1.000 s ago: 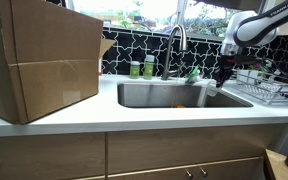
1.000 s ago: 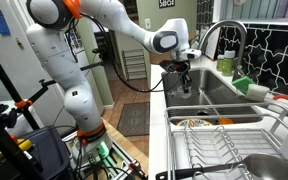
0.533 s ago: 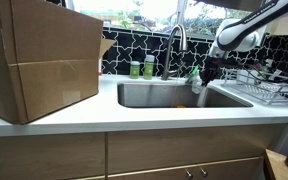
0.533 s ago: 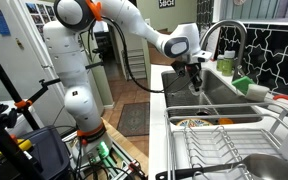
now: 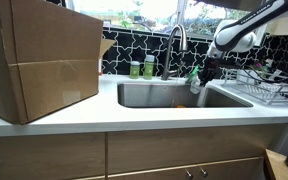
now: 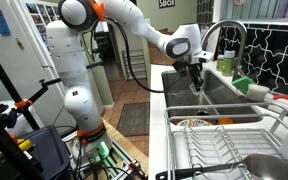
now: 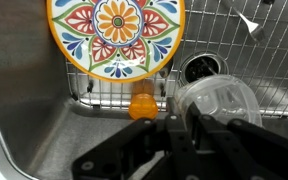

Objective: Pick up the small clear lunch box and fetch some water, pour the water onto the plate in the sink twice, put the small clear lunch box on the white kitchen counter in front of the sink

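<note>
Small clear lunch box [image 5: 197, 87] hangs just beneath the end effector [image 5: 201, 78] in an exterior view, above the right part of the sink [image 5: 154, 95] and at about the level of the white counter [image 5: 84, 118]. A second ago the arm stood further towards the dish rack [image 5: 254, 88]; it has since swung nearer the tap [image 5: 176, 40] and has barely moved in the last half second.

From the opposite side, the end effector [image 6: 197, 72] has advanced along the sink [image 6: 224, 100], with the lunch box [image 6: 196, 86] below it.

In the wrist view the end effector [image 7: 189, 135] pinches the lunch box [image 7: 219, 100] between its dark fingers. Ahead of it a floral plate [image 7: 115, 35] lies on the sink's wire grid, with an orange piece [image 7: 142, 105] and the drain [image 7: 200, 68] closer in.
</note>
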Motion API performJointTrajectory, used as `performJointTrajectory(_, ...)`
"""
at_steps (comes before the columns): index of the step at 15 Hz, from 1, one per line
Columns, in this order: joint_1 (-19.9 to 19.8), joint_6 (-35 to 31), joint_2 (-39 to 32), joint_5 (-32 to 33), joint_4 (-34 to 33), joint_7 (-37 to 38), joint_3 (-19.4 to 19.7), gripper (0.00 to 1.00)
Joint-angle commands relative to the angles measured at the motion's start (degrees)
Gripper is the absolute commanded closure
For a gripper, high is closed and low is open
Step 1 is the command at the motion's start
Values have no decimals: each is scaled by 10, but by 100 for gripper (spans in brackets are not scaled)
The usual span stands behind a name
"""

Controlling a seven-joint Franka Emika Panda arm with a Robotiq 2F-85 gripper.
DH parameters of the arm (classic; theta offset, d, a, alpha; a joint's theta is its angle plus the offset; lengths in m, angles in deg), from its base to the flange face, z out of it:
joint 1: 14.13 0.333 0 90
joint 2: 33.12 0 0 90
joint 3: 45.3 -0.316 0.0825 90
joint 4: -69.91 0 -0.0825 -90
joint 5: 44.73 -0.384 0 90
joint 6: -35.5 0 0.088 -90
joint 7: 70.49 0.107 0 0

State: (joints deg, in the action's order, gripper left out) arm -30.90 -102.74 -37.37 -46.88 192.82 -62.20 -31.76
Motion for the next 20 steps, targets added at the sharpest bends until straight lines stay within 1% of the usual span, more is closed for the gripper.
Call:
performJointTrajectory(1,8,-8,-22,-42,-15,-17,0,97)
performJointTrajectory(8,6,-35,-63,-103,-53,-36,-6,97)
performJointTrajectory(14,-2,-27,-91,-160,-86,-71,-14,97)
performJointTrajectory(20,-8,-19,-116,-188,-116,-88,-20,97)
